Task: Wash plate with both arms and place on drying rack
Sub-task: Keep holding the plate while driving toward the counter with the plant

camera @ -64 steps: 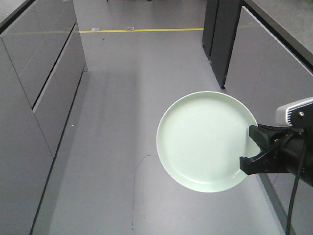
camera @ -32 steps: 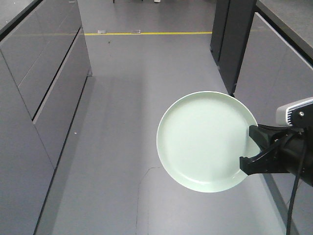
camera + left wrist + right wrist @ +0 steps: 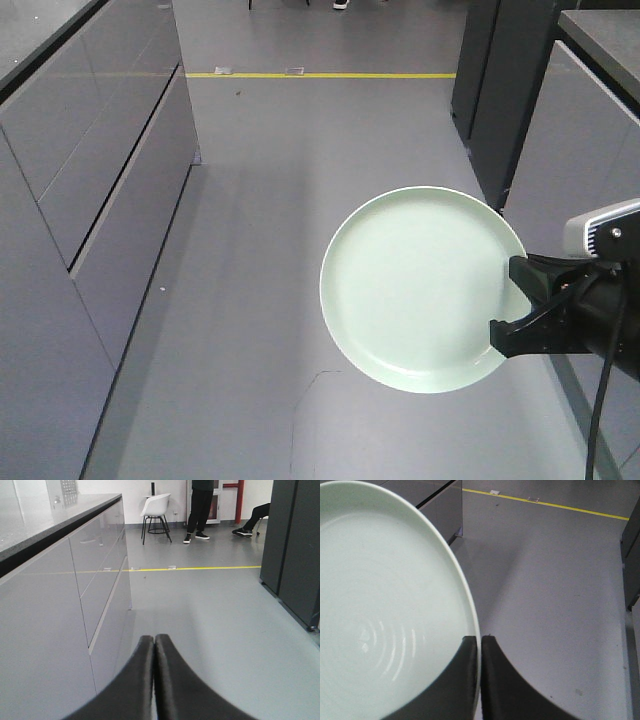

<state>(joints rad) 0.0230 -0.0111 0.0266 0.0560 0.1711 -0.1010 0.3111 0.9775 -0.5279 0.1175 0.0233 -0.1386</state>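
Observation:
The pale mint-green plate (image 3: 420, 288) hangs in the air over a grey floor, its face turned toward the front camera. My right gripper (image 3: 512, 300) is shut on its right rim, one finger on each side. The right wrist view shows the plate (image 3: 385, 610) filling the left half, with the right gripper (image 3: 480, 642) pinching its edge. My left gripper (image 3: 154, 640) is shut with nothing between its fingers, pointing down an aisle. The drying rack is out of view.
Grey cabinets with a dark countertop (image 3: 90, 200) line the left of the aisle. Dark tall units (image 3: 500, 80) and a grey counter (image 3: 590, 110) stand on the right. A yellow floor line (image 3: 320, 75) crosses ahead. A white chair (image 3: 156, 510) and people's legs (image 3: 200, 510) stand beyond it.
The floor and cabinets have slid toward the camera, so the base has rolled forward along the aisle. The plate and right gripper keep the same place in the front view.

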